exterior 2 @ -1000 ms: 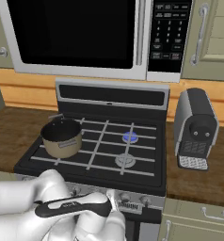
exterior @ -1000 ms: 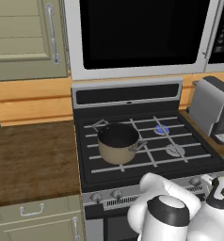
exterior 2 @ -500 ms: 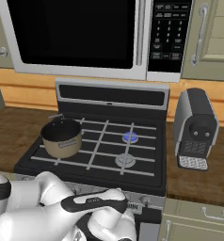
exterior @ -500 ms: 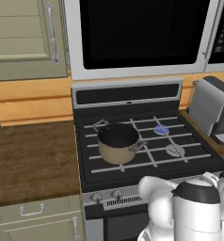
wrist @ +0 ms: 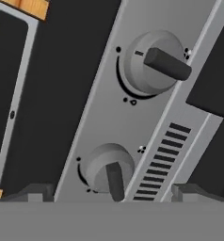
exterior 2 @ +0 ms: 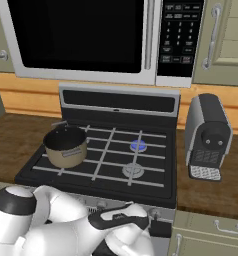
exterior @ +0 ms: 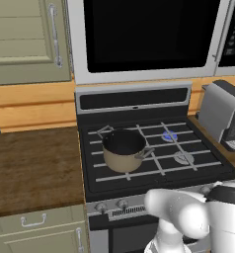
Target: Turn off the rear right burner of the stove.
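- Gripper [wrist: 112,190]: the two dark fingertips [wrist: 34,192] sit at opposite sides along the bottom of the hand view, spread wide apart. Nothing is between them except a knob.
- Lower knob [wrist: 107,168] sits in the gap between the tips, on the silver front strip [wrist: 104,110]. No pad touches it; the tips stand clear on both sides.
- Upper knob [wrist: 151,63] is farther along the same strip, well apart from the fingers. Vent slots [wrist: 163,160] are just beside the lower knob.
- Rear right burner [exterior: 169,136] [exterior 2: 138,145]: small cap with blue flame ring lit, at the back right of the stove [exterior: 139,173] [exterior 2: 51,172].
- Pale burner disc [exterior: 184,157] [exterior 2: 133,170] is in front of it, no blue.
- Pot [exterior: 123,149] [exterior 2: 65,146] is on the left grates, well apart from the lit burner.
- Coffee machine [exterior 2: 207,135] stands on the counter right of the stove.
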